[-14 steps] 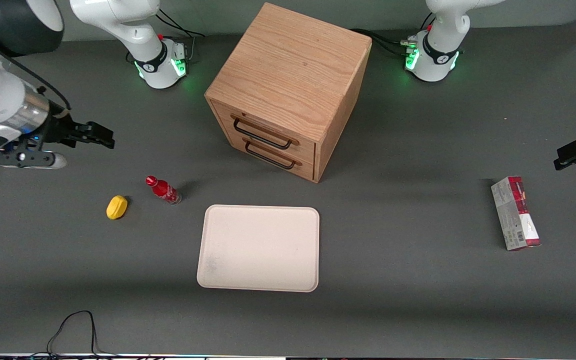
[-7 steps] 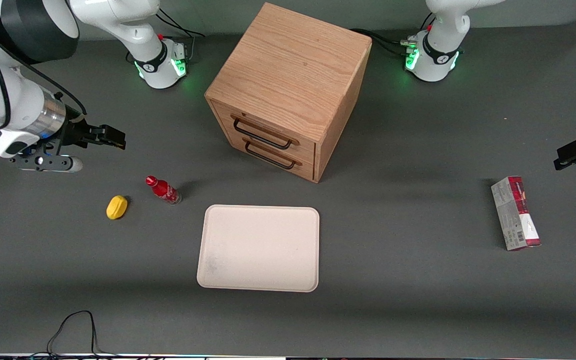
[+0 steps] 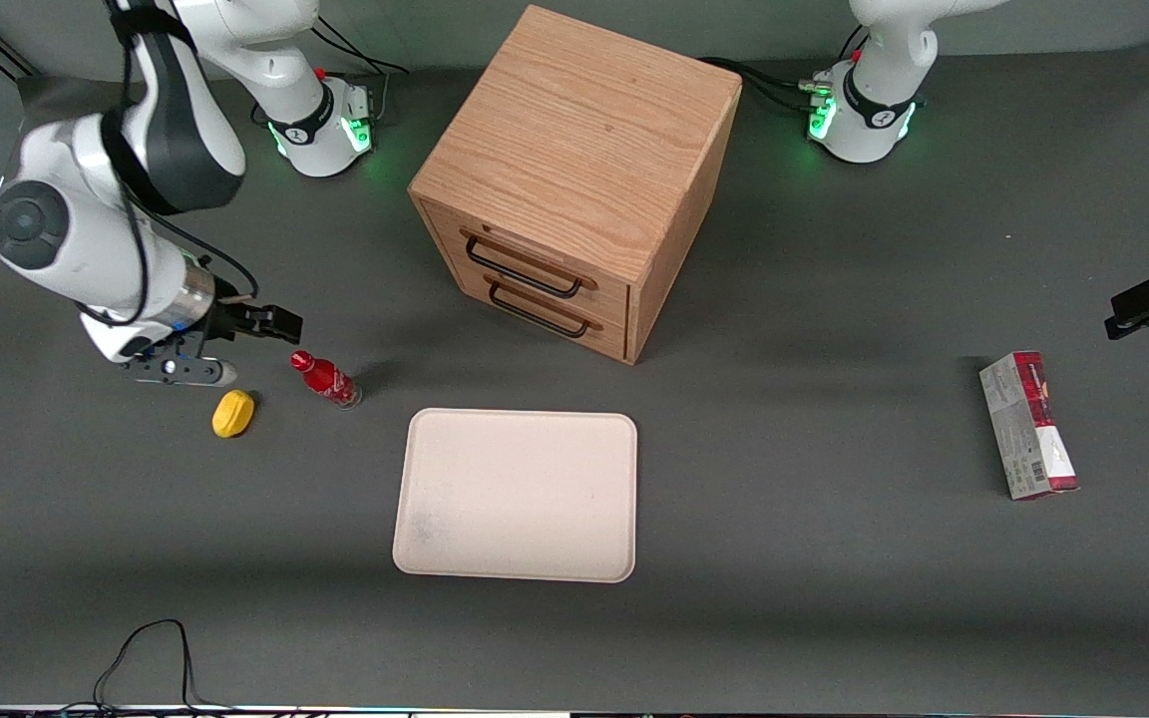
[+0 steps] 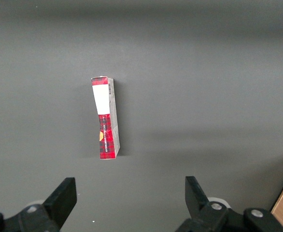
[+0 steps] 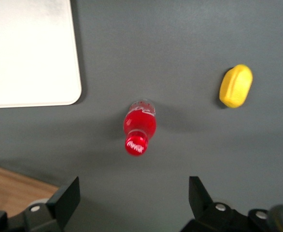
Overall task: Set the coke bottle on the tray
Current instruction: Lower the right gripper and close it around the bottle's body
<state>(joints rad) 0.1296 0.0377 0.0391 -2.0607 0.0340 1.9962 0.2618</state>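
Observation:
The coke bottle [image 3: 326, 379] is small and red with a red cap and stands on the grey table, between a yellow lump and the tray. It also shows in the right wrist view [image 5: 140, 127], seen from above. The cream-pink tray [image 3: 517, 494] lies flat, nearer the front camera than the wooden drawer cabinet; its corner shows in the right wrist view [image 5: 30, 53]. My right gripper [image 3: 275, 322] is open and empty, raised above the table, just farther from the camera than the bottle. In the right wrist view the gripper [image 5: 134, 198] has wide-apart jaws, with the bottle just ahead of the gap.
A yellow lump [image 3: 233, 413] lies beside the bottle toward the working arm's end; it also shows in the right wrist view [image 5: 235, 86]. A wooden two-drawer cabinet [image 3: 574, 179] stands mid-table. A red-and-grey carton [image 3: 1027, 424] lies toward the parked arm's end. A black cable [image 3: 146, 648] loops at the front edge.
My right arm has swung down toward the bottle; the gripper has come almost straight down to well above the table near the bottle. The bottle and tray have not moved.

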